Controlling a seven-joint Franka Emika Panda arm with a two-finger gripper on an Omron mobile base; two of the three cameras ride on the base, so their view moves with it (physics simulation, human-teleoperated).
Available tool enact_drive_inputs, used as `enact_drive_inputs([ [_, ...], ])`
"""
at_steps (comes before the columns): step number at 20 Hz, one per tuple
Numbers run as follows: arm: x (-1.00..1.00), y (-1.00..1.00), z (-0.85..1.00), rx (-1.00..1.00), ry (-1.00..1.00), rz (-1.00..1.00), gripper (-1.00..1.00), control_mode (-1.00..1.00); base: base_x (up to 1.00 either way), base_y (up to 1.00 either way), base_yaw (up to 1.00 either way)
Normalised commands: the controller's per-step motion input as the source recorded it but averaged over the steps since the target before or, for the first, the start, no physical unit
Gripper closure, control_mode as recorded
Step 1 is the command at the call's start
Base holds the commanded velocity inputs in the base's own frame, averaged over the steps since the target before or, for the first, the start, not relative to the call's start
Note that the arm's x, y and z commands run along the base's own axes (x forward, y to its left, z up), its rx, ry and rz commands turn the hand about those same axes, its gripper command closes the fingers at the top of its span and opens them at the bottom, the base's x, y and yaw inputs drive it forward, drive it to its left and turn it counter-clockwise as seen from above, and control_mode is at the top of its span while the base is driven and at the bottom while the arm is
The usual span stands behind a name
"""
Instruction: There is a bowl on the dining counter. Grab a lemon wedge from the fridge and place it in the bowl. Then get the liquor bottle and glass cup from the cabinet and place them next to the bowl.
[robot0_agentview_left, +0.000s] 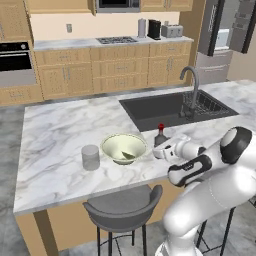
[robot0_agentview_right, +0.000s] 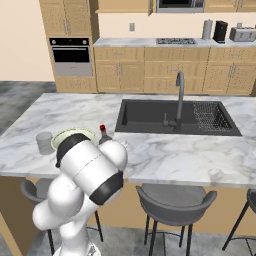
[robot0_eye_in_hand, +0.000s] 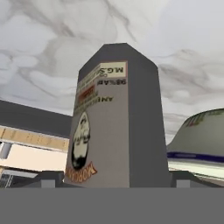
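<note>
The liquor bottle (robot0_agentview_left: 161, 134), dark with a red cap, stands upright on the marble dining counter just right of the bowl (robot0_agentview_left: 107, 142). A lemon wedge (robot0_agentview_left: 128, 155) lies inside the pale green bowl. The glass cup (robot0_agentview_left: 90, 157) stands to the bowl's left. My gripper (robot0_agentview_left: 163, 148) reaches in from the right at the bottle's lower body. In the hand view the labelled bottle (robot0_eye_in_hand: 118, 122) sits between my fingertips (robot0_eye_in_hand: 49, 178), which press against its sides, with the bowl (robot0_eye_in_hand: 201, 135) beside it. From the right base view the bottle (robot0_agentview_right: 103, 134), bowl (robot0_agentview_right: 64, 135) and cup (robot0_agentview_right: 44, 142) show past my arm.
A black sink (robot0_agentview_left: 165, 111) with a faucet (robot0_agentview_left: 192, 82) and a dish rack lies behind the bottle. Grey stools (robot0_agentview_left: 125, 207) stand under the counter's near edge. Bare marble stretches left of and behind the cup.
</note>
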Motion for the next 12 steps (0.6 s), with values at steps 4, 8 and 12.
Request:
enact_drive_inputs([
  [4, 0.0, 0.0, -0.16, 0.0, 0.0, 0.02, 1.0, -1.0, 0.0, 0.0, 0.0],
  [8, 0.0, 0.0, -0.04, 0.0, 0.0, 0.01, 1.0, -1.0, 0.0, 0.0, 0.0],
  [12, 0.0, 0.0, 0.0, 0.0, 0.0, 0.01, -1.0, -1.0, 0.0, 0.0, 0.0],
])
